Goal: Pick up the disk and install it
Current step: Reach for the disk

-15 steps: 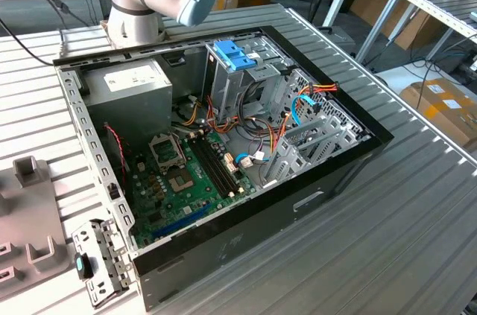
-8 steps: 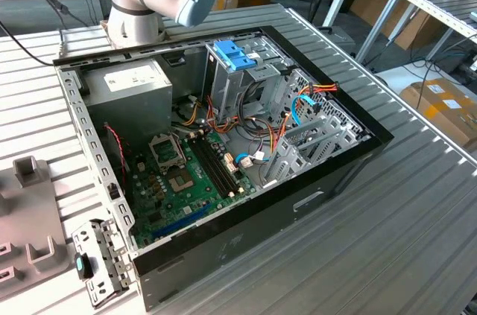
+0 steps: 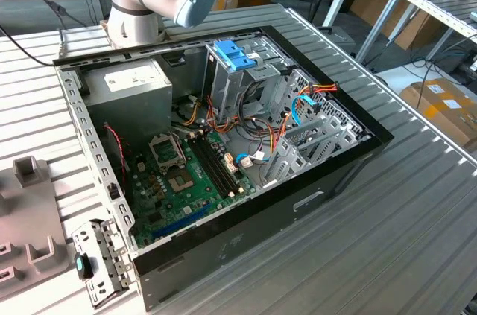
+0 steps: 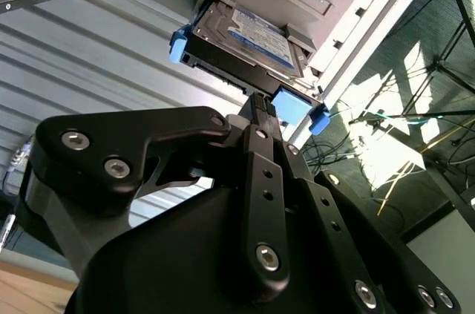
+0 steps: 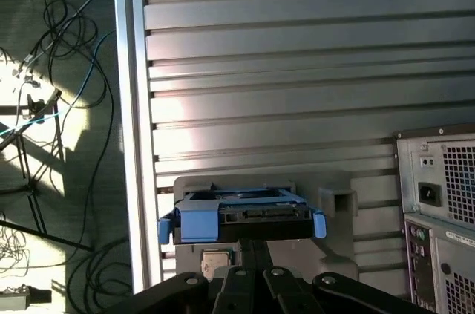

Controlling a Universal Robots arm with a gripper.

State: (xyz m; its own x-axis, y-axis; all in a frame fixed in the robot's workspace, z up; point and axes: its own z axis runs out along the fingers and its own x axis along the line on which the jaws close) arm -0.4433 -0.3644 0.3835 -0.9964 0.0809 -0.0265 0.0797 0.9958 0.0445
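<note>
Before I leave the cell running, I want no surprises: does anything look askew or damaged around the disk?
Nothing stands out. The disk is held up above its grey holder on the table, blue rail intact at both ends, with the pincer right at its near edge.

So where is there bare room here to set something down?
In the exterior view, the ribbed metal table is bare to the exterior view's right of the open black computer case. In the first wrist view, bare slats border the grey holder below the silver disk in its light-blue carrier. Crowded: inside the case, and around the grey moulded fixture.
</note>
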